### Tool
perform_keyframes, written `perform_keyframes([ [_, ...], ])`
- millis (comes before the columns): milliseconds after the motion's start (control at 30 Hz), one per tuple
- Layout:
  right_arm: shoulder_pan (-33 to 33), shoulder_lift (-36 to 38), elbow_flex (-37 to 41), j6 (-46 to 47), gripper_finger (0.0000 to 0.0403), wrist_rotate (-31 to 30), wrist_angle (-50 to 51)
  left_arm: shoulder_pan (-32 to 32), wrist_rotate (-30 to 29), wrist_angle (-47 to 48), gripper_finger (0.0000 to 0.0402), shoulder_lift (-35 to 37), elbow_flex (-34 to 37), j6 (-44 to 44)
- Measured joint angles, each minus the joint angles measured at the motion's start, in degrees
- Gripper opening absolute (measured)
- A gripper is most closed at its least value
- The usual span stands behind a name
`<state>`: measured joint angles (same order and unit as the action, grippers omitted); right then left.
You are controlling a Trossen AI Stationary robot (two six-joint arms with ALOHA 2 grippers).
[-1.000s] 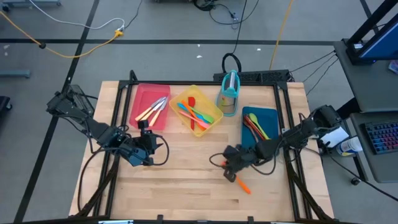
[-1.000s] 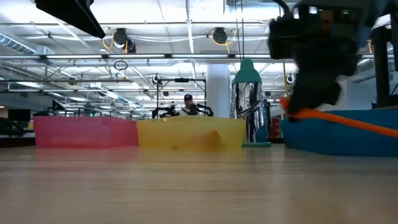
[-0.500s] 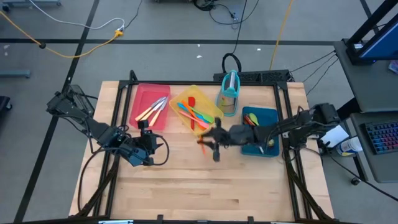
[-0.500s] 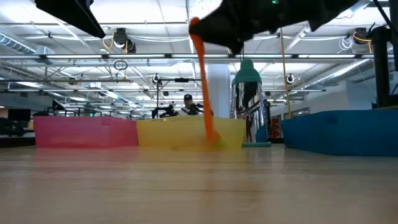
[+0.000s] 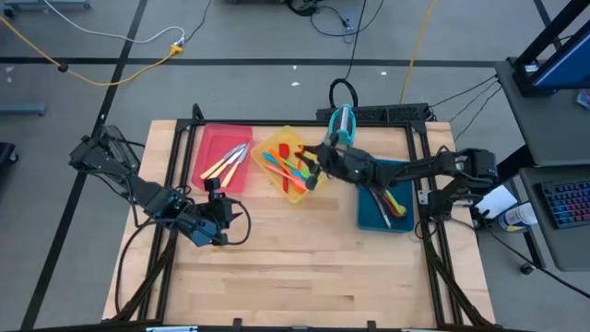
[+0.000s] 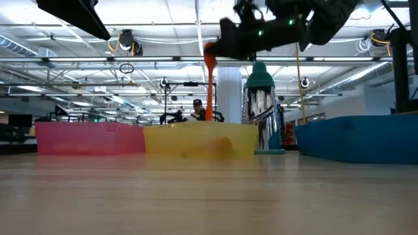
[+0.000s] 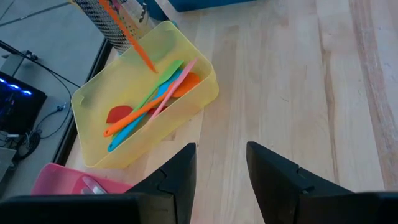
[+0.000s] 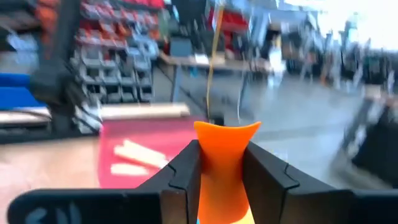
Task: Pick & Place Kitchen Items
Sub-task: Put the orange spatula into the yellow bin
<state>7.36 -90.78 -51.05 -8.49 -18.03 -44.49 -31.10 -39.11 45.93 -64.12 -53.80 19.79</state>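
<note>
The right end effector point(image 8: 221, 171) is clamped on an orange spatula point(image 6: 209, 78), which hangs nearly straight down from it, its lower end over the yellow tray point(image 5: 304, 191). That tray sits on the table point(image 5: 277, 267) between a red tray point(image 5: 214, 140) with cream-handled knives point(image 5: 224, 164) and a blue tray point(image 5: 369, 214) with more utensils; inside the yellow one lie several coloured spatulas and spoons point(image 7: 146, 109). A teal-framed grater point(image 5: 339, 138) stands just behind. This looks like the placing step: the spatula is carried and not yet released. The next move likely calls for lowering it into the yellow tray and opening the fingers so it lies among the others. The left end effector point(image 7: 221, 168) waits well above the table near the red tray, fingers parted and empty.
</note>
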Motion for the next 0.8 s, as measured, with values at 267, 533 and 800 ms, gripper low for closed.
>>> perform_keyframes([
  [267, 3.91, -2.77, -8.31, 12.55, 0.0089, 0.1, 25.49, 0.1, -2.39, -0.24, 0.0145, 0.0, 0.0, -0.18],
  [533, 7.87, -6.13, -14.91, 12.15, 0.0091, 0.48, 33.3, 2.35, -2.91, -0.78, 0.0145, 0.02, 0.0, -0.63],
  [800, 8.18, -12.28, -15.07, 11.41, 0.0101, 0.1, 28.81, 4.99, -2.8, -1.09, 0.0145, 0.0, 0.0, -3.27],
])
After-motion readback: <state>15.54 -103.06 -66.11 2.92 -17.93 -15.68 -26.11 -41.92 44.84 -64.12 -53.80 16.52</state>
